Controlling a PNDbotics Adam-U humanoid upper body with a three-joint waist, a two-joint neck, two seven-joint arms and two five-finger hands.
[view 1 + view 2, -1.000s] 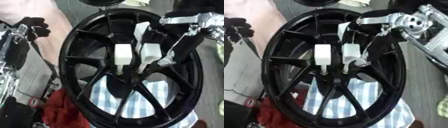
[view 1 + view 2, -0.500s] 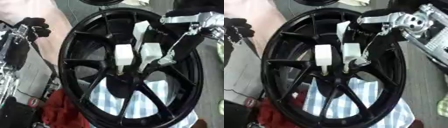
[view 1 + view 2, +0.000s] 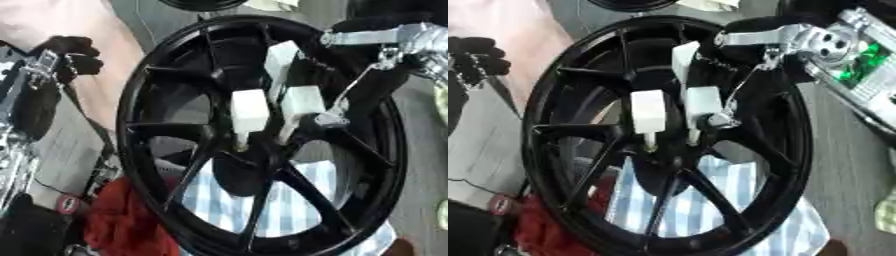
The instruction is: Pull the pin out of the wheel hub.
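In the middle of the left eye view you have the black wheel point(image 3: 262, 140) standing tilted, its spokes meeting at the hub point(image 3: 249, 160) just below centre. Your right hand point(image 3: 289, 95) reaches in from the upper right corner, and its black fingers point(image 3: 249, 112) are at white blocks that stand on stems in the hub. A thin pale piece, perhaps the pin point(image 3: 240, 145), shows under each of 2 blocks, just above the hub; you cannot tell whether the fingers pinch one or only touch it. Behind the lower spokes lies a blue-and-white checked cloth point(image 3: 289, 205), with a red cloth point(image 3: 122, 225) beside it at the lower left. Your left hand point(image 3: 74, 57) shows at the left edge, dark, fingers curled, apart from the wheel's rim.

In the right eye view the silver wrist point(image 3: 815, 42) of your right arm shows more fully, with a green part point(image 3: 859, 67) beside it that the left eye view cuts off. Here the left hand sits hard against the left edge, only partly seen. The checked cloth reaches further toward the lower right corner.
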